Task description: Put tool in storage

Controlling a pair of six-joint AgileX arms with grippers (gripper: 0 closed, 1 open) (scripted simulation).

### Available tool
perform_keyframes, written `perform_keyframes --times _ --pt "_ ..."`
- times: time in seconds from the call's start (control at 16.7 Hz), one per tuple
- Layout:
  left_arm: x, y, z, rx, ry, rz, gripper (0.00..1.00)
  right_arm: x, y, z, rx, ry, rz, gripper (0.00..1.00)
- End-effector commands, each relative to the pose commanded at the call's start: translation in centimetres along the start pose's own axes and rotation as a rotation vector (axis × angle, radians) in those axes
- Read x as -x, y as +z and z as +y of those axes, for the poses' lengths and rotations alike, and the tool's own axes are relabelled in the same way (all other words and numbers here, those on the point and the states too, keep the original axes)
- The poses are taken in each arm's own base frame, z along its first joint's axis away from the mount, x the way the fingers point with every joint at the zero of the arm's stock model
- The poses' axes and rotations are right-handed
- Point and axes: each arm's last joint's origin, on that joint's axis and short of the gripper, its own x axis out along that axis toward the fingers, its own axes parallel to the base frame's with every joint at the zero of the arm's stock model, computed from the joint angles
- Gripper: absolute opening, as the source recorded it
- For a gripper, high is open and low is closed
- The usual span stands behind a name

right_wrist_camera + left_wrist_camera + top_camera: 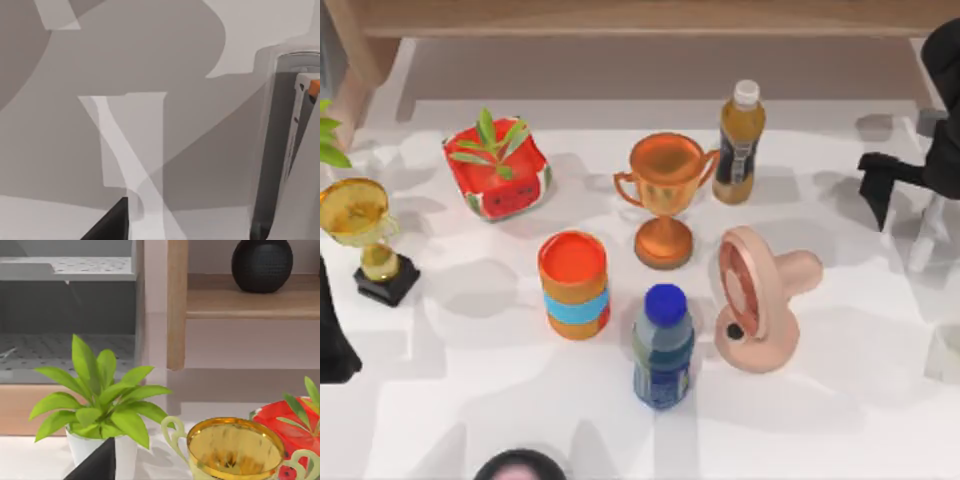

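The tool (925,235) is a slender whitish piece at the table's right side; the right wrist view shows it as a pale tapered shape (132,150). My right gripper (882,195) hangs just left of the tool, with one dark finger (107,225) at the wrist view's edge. Whether it touches the tool cannot be told. A pale cup-like storage holder (946,352) stands at the right edge, nearer the front. Up close the holder (277,150) has a white, orange-tipped item inside. My left arm (332,340) stays parked at the left edge.
Mid-table stand a pink fan (755,300), blue bottle (663,345), orange can (574,285), copper trophy (665,195), amber bottle (738,145) and red planter (498,170). A gold trophy (365,235) stands far left. A wooden shelf (240,300) runs along the back.
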Motion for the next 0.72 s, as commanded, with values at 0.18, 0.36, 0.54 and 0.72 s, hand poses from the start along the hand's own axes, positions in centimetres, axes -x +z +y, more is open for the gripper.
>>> perform_keyframes --times 0.18,0.36,0.54,0.72 --pt "0.0 0.0 0.0 0.0 0.0 0.0 1.0 0.0 0.0 0.0 0.0 0.0 0.0 0.55" --pt "0.0 0.0 0.0 0.0 0.0 0.0 1.0 0.0 0.0 0.0 0.0 0.0 0.0 0.32" --pt "0.0 0.0 0.0 0.0 0.0 0.0 1.0 0.0 0.0 0.0 0.0 0.0 0.0 0.1" --pt "0.0 0.0 0.0 0.0 0.0 0.0 1.0 0.0 0.0 0.0 0.0 0.0 0.0 0.0"
